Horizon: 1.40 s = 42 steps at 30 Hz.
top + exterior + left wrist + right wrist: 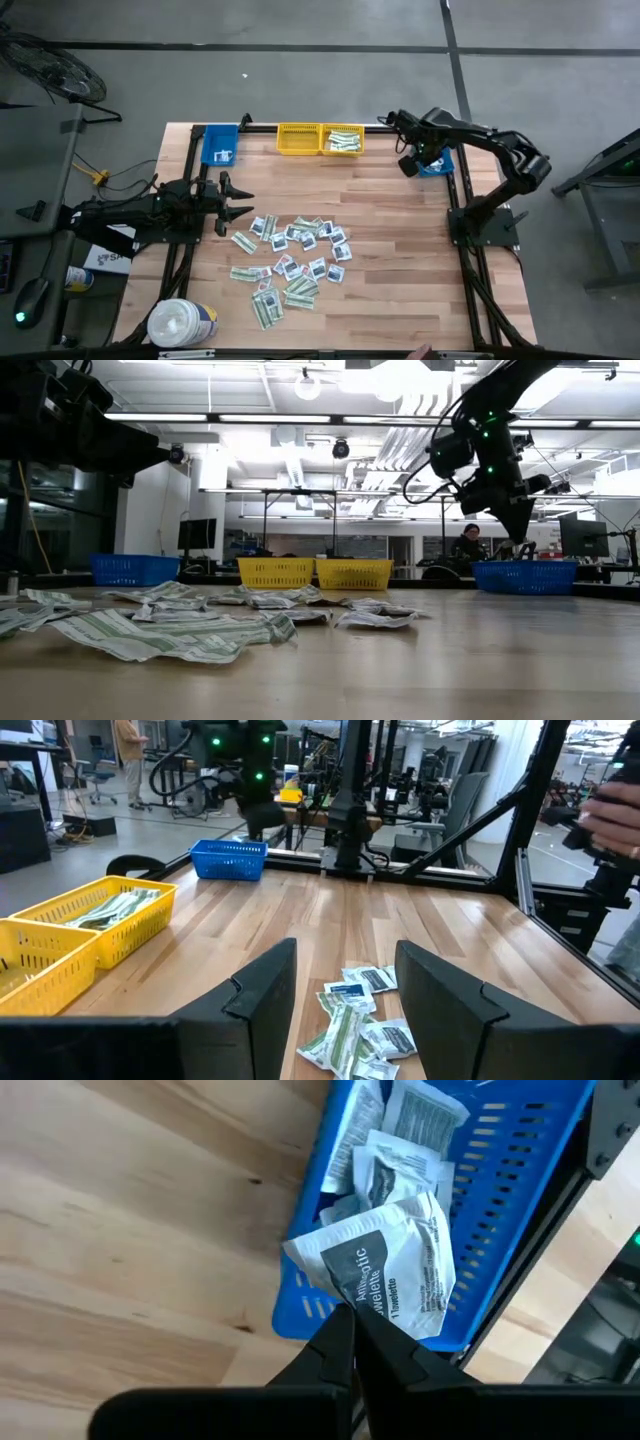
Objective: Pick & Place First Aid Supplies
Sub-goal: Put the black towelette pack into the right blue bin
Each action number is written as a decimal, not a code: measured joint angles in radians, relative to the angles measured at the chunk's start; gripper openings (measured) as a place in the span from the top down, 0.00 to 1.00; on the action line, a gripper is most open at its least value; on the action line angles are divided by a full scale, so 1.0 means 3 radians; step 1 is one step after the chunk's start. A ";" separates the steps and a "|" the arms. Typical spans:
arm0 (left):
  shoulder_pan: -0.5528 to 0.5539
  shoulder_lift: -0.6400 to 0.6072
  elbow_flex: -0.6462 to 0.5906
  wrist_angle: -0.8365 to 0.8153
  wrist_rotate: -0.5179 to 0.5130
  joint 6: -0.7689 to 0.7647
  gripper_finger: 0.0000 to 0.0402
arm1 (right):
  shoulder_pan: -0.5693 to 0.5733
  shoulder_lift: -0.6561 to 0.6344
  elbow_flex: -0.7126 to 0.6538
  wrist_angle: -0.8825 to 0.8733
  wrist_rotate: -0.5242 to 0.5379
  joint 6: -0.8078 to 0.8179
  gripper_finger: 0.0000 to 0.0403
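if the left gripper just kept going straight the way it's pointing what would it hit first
Most likely the pile of first aid packets. The left gripper, open and empty, points across the table toward the pile's near edge, which the left wrist view shows between its fingers. Its height over the wood is unclear, so it might pass over them.

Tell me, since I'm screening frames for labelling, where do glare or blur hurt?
Low view: ceiling lights glare, and the nearest packets look soft. Left wrist view: the left tool is a dark, featureless silhouette. Right wrist view: the towelette packet shows readable print.
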<state>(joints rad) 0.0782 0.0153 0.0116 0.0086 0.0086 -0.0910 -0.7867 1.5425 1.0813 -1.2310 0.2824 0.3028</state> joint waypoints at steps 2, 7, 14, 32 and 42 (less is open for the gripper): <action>0.0001 0.0000 0.0000 0.0000 0.0000 0.0000 0.57 | -0.0083 0.0001 0.0000 0.0013 -0.0011 -0.0032 1.00; -0.0001 -0.0001 0.0000 0.0000 0.0000 -0.0001 0.57 | -0.0275 0.0002 0.0000 0.0017 -0.0011 -0.0043 1.00; -0.0001 -0.0001 0.0000 0.0000 0.0000 0.0000 0.57 | -0.0423 0.0006 -0.0175 0.0146 -0.0017 -0.0003 0.98; 0.0000 0.0000 0.0000 0.0000 0.0000 0.0000 0.57 | -0.0188 -0.0091 -0.0366 0.0636 -0.0028 -0.0141 0.72; -0.0001 0.0001 0.0000 0.0000 0.0000 0.0000 0.57 | 0.0826 -0.0360 -0.0366 0.1131 -0.0814 -0.0594 0.72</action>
<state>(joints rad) 0.0780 0.0154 0.0116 0.0086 0.0086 -0.0910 -0.5390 1.4345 0.9714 -0.8916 0.0381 0.1247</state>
